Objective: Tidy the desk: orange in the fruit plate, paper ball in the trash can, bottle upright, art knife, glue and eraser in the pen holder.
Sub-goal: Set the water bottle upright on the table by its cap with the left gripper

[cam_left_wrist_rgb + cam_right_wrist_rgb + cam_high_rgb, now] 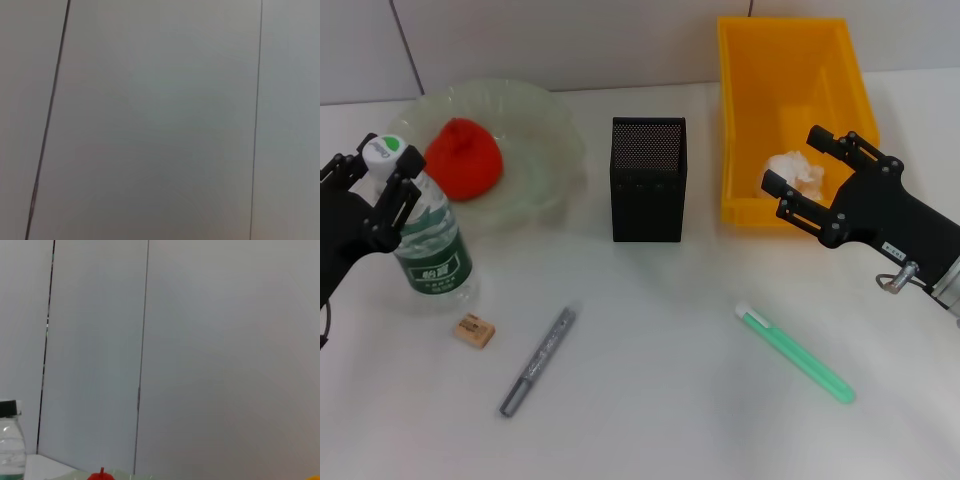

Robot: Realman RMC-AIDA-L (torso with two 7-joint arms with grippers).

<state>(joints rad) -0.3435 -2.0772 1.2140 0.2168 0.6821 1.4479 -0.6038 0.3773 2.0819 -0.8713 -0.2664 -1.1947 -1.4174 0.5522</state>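
The clear bottle (pixel 432 240) stands upright at the left, and my left gripper (pixel 385 175) is shut around its neck just under the white cap. A red orange (pixel 463 158) lies in the glass fruit plate (pixel 552 125). The white paper ball (pixel 796 172) sits inside the yellow bin (pixel 740 120) that serves as trash can. My right gripper (pixel 820 175) hangs open at the bin's front rim, holding nothing. On the table lie the tan eraser (pixel 475 329), the grey art knife (pixel 538 361) and the green glue stick (pixel 795 353). The black mesh pen holder (pixel 648 180) stands at centre.
The left wrist view holds only a grey panelled wall. In the right wrist view the bottle (pixel 9 440) and the top of the orange (pixel 101 475) show low against the same wall. White tabletop stretches between the loose items in front.
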